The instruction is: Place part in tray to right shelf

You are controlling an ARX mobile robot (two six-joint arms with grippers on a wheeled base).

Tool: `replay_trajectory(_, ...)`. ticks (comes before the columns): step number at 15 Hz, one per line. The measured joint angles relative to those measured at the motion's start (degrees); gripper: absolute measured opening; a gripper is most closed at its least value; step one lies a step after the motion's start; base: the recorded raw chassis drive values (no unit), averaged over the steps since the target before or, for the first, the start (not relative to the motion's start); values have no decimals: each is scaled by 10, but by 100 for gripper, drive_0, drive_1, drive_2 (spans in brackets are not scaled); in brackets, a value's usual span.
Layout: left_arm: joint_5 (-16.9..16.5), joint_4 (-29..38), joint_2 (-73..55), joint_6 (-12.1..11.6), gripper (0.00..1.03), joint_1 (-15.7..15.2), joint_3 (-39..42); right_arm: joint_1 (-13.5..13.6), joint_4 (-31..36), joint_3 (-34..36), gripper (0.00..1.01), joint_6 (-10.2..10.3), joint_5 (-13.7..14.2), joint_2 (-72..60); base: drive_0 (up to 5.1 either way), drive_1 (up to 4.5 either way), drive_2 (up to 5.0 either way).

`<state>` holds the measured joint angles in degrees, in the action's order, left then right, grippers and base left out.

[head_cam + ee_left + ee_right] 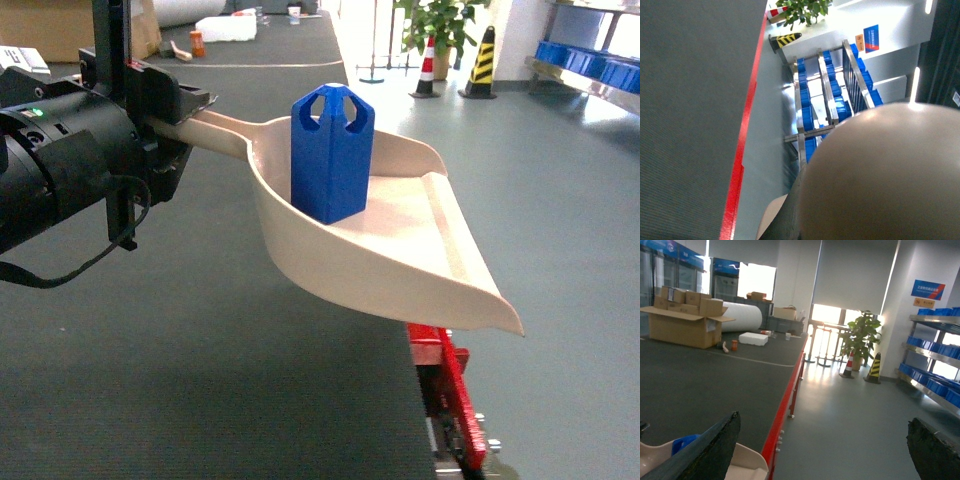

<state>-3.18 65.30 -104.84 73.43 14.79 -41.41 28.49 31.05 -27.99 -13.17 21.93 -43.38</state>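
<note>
Above the grey table by its red edge, the left gripper (170, 120) clamps the handle of one beige tray (400, 250) carrying one upright blue part (332, 150), while the right gripper (822, 445) hangs spread wide, touching nothing.

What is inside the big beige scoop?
A blue part stands upright inside the tray, near the handle end. The rest of the scoop's floor looks bare. The spot right under the part is covered, so nothing can be told there.

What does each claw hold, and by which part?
The left claw holds the tray by its handle. The right claw is open and holds nothing.
</note>
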Motion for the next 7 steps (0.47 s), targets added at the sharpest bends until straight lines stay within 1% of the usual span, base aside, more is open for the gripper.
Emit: replay_trajectory(7, 0, 3, 0, 0, 14, 0, 0, 0, 1, 0, 98, 0, 0, 0, 496, -245, -245)
